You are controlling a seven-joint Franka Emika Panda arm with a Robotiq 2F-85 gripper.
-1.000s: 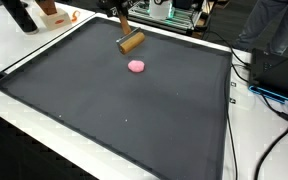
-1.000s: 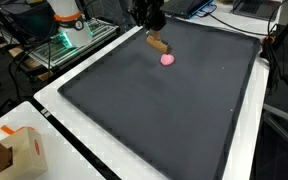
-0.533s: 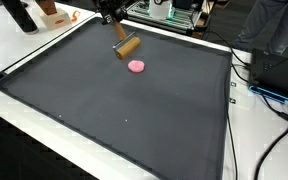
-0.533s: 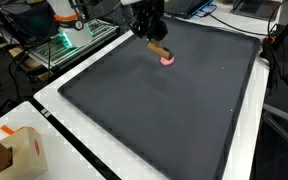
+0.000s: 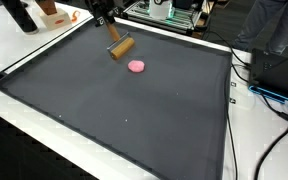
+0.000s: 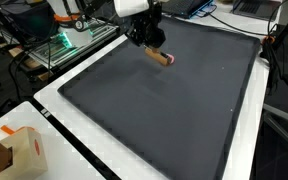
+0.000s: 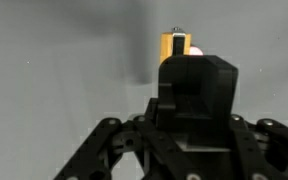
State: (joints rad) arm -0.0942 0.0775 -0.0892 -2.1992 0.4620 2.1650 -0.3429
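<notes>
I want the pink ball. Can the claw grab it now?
Probably not yet: the claw is shut on a wooden cylinder. The pink ball lies uncovered on the dark mat close by, nothing else around it.

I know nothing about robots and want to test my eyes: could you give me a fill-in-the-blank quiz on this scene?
1. The claw is shut on a cylinder made of ___.
2. The small lump lying near it is coloured ___.
3. Under both lies a large mat coloured ___.
Missing words: wood, pink, black.
</notes>
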